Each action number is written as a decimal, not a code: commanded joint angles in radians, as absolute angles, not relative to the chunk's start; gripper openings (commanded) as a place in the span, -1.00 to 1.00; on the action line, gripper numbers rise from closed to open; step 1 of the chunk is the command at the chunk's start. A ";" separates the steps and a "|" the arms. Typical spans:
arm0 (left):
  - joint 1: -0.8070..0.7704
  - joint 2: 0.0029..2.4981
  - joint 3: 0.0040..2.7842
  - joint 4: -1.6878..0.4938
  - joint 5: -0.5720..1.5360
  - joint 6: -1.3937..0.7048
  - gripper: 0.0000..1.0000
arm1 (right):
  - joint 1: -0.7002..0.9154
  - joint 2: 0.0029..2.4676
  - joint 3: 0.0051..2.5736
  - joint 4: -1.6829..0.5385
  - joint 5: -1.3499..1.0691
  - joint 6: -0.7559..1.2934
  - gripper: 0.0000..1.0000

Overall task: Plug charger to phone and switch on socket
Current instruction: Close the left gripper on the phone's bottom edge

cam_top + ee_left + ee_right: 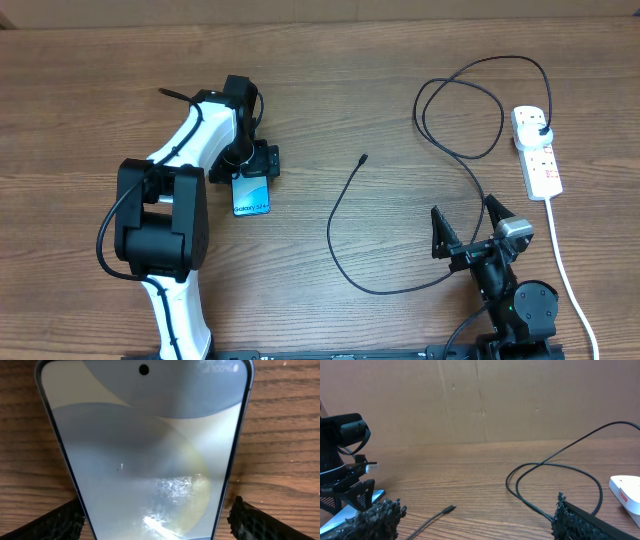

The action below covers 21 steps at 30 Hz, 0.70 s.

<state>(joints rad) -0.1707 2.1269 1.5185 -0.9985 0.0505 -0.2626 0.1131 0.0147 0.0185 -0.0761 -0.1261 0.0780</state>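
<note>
The phone [252, 194] lies flat at the left middle with its blue screen lit, and it fills the left wrist view [145, 445]. My left gripper [256, 164] is open over the phone's far end, one finger either side of it, close to its edges. The charger is a thin black cable whose connector tip [363, 158] lies loose on the table, also in the right wrist view [451, 508]. Its black plug [541, 130] sits in the white socket [537, 152] at the far right. My right gripper [463, 216] is open and empty, near the front edge.
The black cable loops widely between the socket and my right gripper [472, 522]. The socket's thick white cord [562, 262] runs to the front right. A brown cardboard wall [480, 400] stands behind the table. The left arm [345, 460] shows at left.
</note>
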 commanded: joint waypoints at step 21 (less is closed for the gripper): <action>-0.180 2.154 1.523 -0.992 0.124 -0.224 0.91 | 0.118 0.004 0.008 -0.073 -0.120 0.077 1.00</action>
<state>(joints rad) -0.1707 2.1269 1.5192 -1.0004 0.0559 -0.2516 0.1127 0.0147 0.0185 -0.0761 -0.1261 0.0776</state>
